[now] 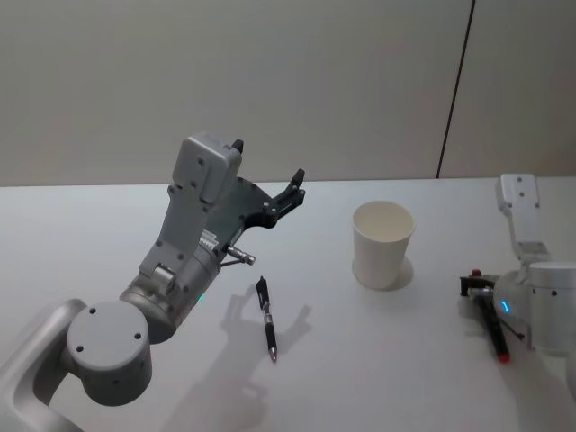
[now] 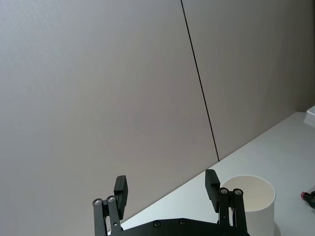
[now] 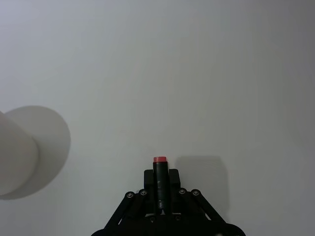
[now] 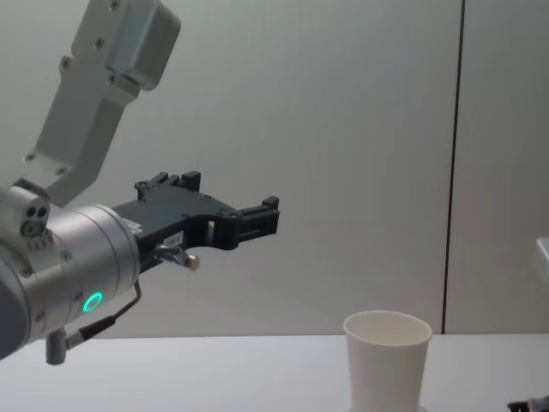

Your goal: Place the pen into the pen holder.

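While the left gripper (image 2: 166, 186) hangs spread, the right gripper (image 3: 160, 179) pinches a red-tipped pen (image 3: 159, 168). The black pen (image 1: 266, 319), at the pen holder's (image 1: 382, 245) eight o'clock, looks light, rigid and slick: grasp mid-barrel.

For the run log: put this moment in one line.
left gripper: raised, fingers open, empty | right gripper: at table, shut on red-tipped pen | black pen: on table | pen holder: upright, empty

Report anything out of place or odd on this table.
Nothing is spilled or damaged; the pen holder stands upright. One oddity: a black pen lies loose on the table beside it, while the right hand is shut on a second, red-tipped pen. The left hand hangs open above.
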You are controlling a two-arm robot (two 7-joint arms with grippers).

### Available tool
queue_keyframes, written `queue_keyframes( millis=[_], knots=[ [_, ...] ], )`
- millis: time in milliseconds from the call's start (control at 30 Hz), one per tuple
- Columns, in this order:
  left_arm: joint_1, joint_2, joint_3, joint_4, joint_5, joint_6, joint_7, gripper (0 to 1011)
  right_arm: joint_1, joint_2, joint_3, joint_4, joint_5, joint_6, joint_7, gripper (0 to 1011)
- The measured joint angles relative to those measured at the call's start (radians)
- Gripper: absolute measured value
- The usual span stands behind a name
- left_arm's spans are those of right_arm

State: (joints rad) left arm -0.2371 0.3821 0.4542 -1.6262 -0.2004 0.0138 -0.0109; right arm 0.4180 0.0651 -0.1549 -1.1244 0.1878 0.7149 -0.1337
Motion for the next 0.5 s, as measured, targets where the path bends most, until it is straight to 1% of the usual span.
queue_keyframes(
  millis=[233, 300, 367, 500],
  knots=[
    [0.0, 0.0, 0.0, 0.0, 0.0, 0.0, 0.0, 1002, -0.019, 0.005, 0.002, -0.039, -0.008, -0.058, 0.027, 166],
    [0.0, 0.0, 0.0, 0.0, 0.0, 0.0, 0.0, 1002, -0.03, 0.009, 0.003, -0.06, -0.012, -0.086, 0.04, 167],
    [0.0, 0.0, 0.0, 0.0, 0.0, 0.0, 0.0, 1003, -0.032, 0.009, 0.003, -0.065, -0.014, -0.096, 0.044, 166],
    [0.0, 0.0, 0.0, 0.0, 0.0, 0.0, 0.0, 1002, -0.048, 0.015, 0.005, -0.097, -0.021, -0.141, 0.066, 166]
  ],
)
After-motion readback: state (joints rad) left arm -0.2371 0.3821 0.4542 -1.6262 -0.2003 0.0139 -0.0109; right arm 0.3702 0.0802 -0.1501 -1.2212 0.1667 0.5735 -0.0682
